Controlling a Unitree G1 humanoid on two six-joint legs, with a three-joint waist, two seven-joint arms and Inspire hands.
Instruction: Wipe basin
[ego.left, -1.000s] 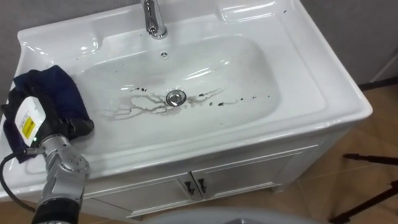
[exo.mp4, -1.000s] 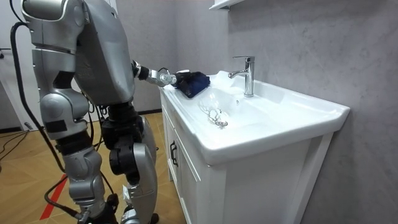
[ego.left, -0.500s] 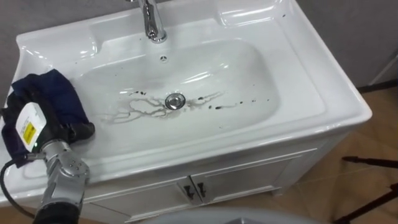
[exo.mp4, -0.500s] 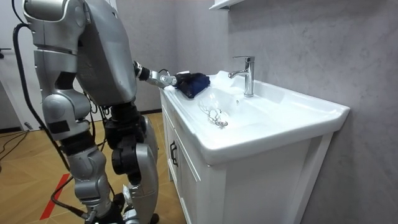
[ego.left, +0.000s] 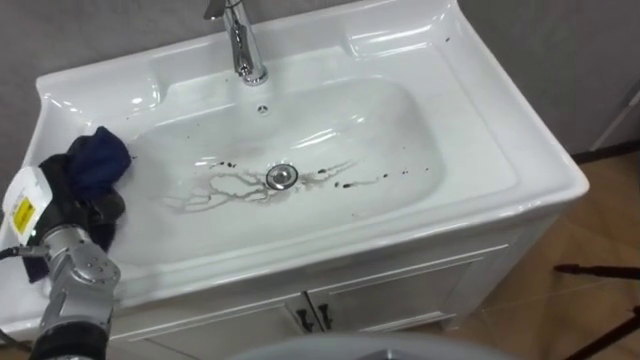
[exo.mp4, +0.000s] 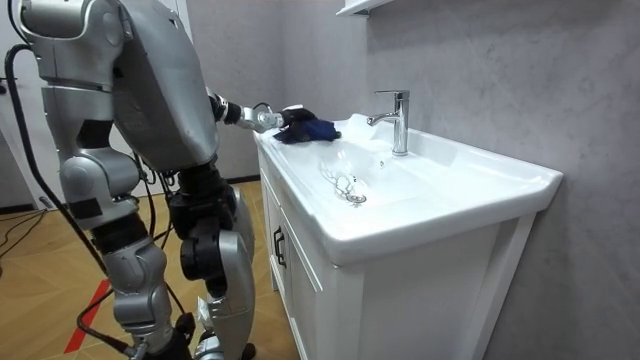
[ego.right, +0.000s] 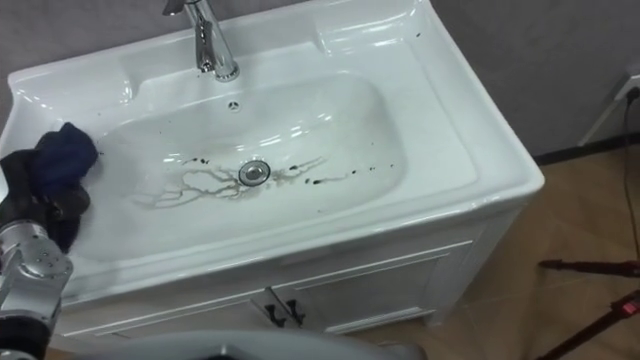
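A dark blue cloth (ego.left: 98, 158) is bunched at the left rim of the white basin (ego.left: 480, 150). My left hand (ego.left: 66, 203) is shut on its lower part. In the room view the cloth (exo.mp4: 308, 127) rests under that hand (exo.mp4: 265, 117) on the rim's corner. Dark and brownish streaks (ego.left: 225, 184) spread across the bowl's floor around the metal drain (ego.left: 283, 177), with small black specks (ego.left: 385, 176) to its right.
A chrome faucet (ego.left: 240, 40) stands at the back middle of the basin. Below the front edge are white cabinet doors with two small handles (ego.left: 312, 317). Wooden floor (ego.left: 600, 230) lies to the right. I stand in front of the vanity.
The cloth, which lay spread on the left rim, is now gathered into a smaller bunch, still on the rim under my left hand. The eye view has also shifted slightly.
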